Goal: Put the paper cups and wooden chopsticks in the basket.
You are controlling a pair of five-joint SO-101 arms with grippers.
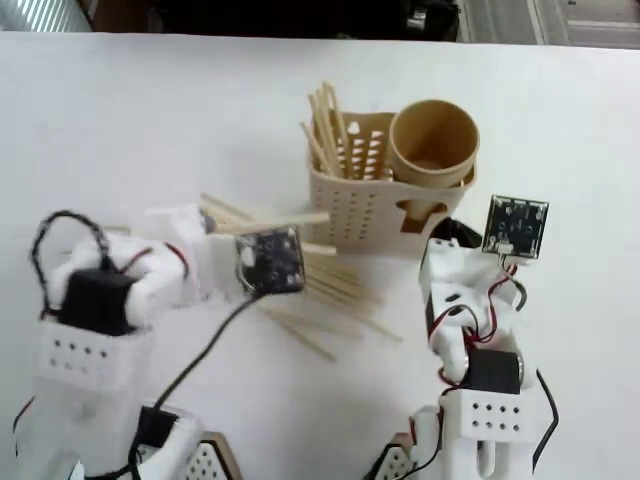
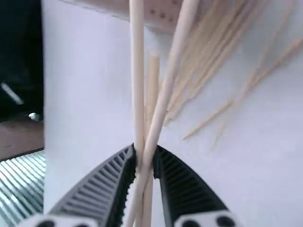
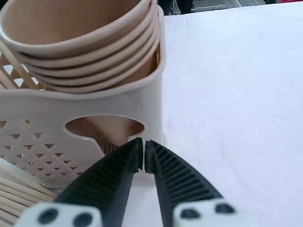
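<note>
Now my left tool point(image 2: 144, 158) is clenched on a few pale wooden chopsticks point(image 2: 137, 71), just beside the beige perforated plastic basket point(image 1: 365, 215). Inside the basket stand stacked tan paper cups point(image 1: 433, 140) and upright chopsticks point(image 1: 330, 125). Loose chopsticks point(image 1: 340, 290) lie on the white bench point(image 1: 150, 120) beside it. My right tool point(image 3: 143, 153) is pinched together, holding nothing, by the basket's handle hole.

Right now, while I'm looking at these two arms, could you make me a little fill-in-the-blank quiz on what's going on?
1. The left gripper has its jaws clamped on thin wooden ____.
2. The stacked paper cups sit inside the ____.
3. The right gripper has empty jaws, fully ____.
Missing words: chopsticks; basket; shut.
</note>
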